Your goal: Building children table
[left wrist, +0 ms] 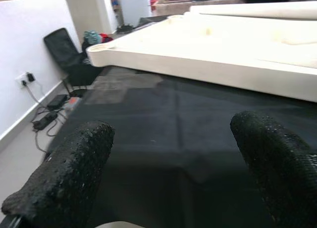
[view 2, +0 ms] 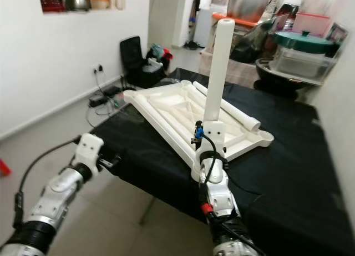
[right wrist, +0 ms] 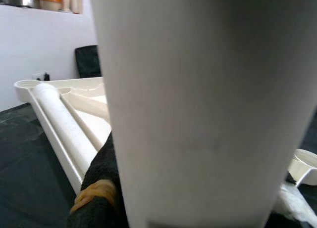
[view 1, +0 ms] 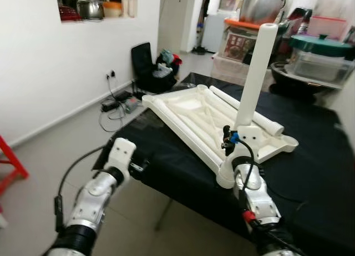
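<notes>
White leg [view 1: 257, 73] held upright at the near corner of the upturned tabletop [view 1: 194, 114].

The right gripper [view 1: 239, 138] is clenched around the leg's lower end, just above the tabletop's corner socket; in the right wrist view the leg [right wrist: 208, 104] stands right against a black finger [right wrist: 99, 188]. Beyond the gripper, more legs [view 1: 244, 109] lie across the tabletop, which rests on a black-covered table [view 1: 310, 156]. The left gripper [left wrist: 173, 168] hangs with fingers spread and nothing between them, at the table's left edge, short of the tabletop [left wrist: 208, 55]. Farther off, a black chair [view 1: 147, 64] and cables [view 1: 116, 103] are on the floor.
</notes>
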Tool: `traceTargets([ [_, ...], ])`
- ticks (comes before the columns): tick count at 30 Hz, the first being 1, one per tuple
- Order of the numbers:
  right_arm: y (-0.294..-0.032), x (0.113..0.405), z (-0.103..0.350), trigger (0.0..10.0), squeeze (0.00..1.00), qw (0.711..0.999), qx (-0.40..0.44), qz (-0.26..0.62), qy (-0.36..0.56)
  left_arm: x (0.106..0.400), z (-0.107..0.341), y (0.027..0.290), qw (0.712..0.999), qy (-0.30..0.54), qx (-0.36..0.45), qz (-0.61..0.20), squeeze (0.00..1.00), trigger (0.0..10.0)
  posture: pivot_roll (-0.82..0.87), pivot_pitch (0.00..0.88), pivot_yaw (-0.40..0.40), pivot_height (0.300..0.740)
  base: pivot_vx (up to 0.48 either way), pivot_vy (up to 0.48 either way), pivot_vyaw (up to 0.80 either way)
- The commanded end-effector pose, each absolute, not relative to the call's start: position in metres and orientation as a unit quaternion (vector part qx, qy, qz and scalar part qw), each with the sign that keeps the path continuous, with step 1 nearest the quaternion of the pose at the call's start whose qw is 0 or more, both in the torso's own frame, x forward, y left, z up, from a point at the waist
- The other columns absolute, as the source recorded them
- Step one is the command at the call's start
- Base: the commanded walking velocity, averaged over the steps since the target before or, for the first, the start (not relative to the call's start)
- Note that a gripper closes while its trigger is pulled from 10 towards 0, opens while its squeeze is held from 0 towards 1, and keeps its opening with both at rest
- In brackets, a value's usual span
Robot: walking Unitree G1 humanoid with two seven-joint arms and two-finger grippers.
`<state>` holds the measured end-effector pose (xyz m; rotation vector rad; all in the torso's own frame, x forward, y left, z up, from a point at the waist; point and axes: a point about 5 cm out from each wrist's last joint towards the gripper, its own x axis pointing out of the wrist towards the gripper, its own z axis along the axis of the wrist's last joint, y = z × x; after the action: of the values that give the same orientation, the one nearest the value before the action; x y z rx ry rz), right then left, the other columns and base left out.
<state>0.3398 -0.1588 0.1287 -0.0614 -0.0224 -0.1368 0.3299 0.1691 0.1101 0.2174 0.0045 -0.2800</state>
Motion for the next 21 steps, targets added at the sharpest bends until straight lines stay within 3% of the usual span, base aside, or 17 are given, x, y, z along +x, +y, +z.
traceTargets([
  [1, -0.1742, 0.3259, 0.0805, 10.0, 0.0, 0.989, -0.045, -0.093, 0.107, 0.3309, 0.1102, 0.1629, 0.984, 0.001, 0.105, -0.146, 0.0, 10.0, 0.06, 0.0, -0.119, 0.74, 0.364, 0.0, 0.0],
  [7, -0.1813, 0.329, 0.0792, 10.0, 0.0, 0.985, -0.046, -0.113, 0.125, 0.332, 0.1106, 0.1616, 0.984, 0.0, 0.102, -0.147, 0.0, 10.0, 0.06, 0.0, -0.121, 0.74, 0.349, 0.0, 0.0],
  [21, -0.183, 0.3262, 0.0719, 10.0, 0.0, 0.981, -0.043, -0.121, 0.144, 0.3315, 0.1095, 0.1629, 0.984, 0.001, 0.102, -0.147, 0.0, 10.0, 0.06, 0.0, -0.116, 0.74, 0.32, 0.0, -0.8],
])
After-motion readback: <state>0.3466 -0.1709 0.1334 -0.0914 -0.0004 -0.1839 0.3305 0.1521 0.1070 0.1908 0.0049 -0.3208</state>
